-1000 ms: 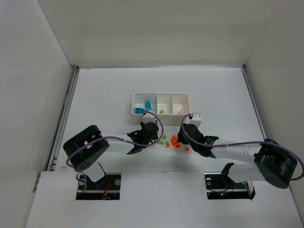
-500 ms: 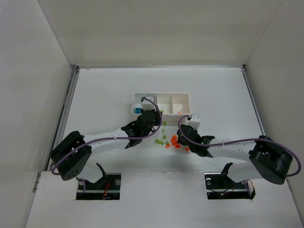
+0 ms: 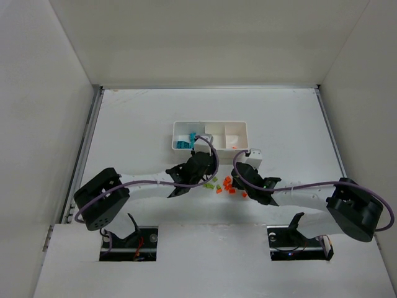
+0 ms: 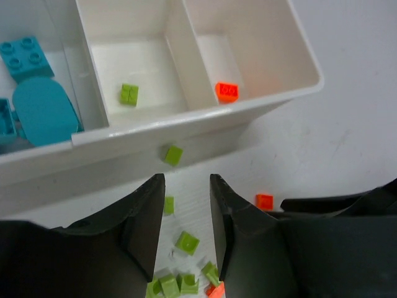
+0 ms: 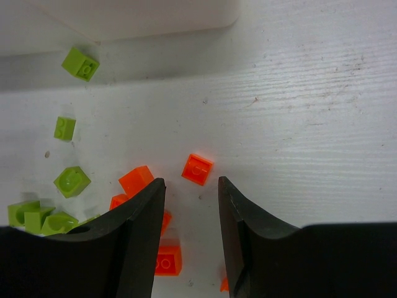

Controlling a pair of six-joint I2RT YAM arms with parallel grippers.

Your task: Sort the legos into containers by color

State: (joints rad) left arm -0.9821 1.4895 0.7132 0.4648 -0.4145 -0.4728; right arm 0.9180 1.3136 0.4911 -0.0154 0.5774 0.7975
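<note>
Your left hand (image 4: 184, 186), narrowly parted and empty, sits just before the white tray (image 4: 111, 158), green legos (image 4: 186, 242) scattered under it on the tabletop (image 4: 347, 143). Your right hand (image 5: 191, 186), likewise parted and empty, has orange legos (image 5: 198, 169) just ahead.

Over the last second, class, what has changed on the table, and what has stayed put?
The left tool reached out over the tray, then drew back to its near wall, open and empty. The right tool barely moved, open over orange bricks. The tray and teal bricks stayed put.
</note>
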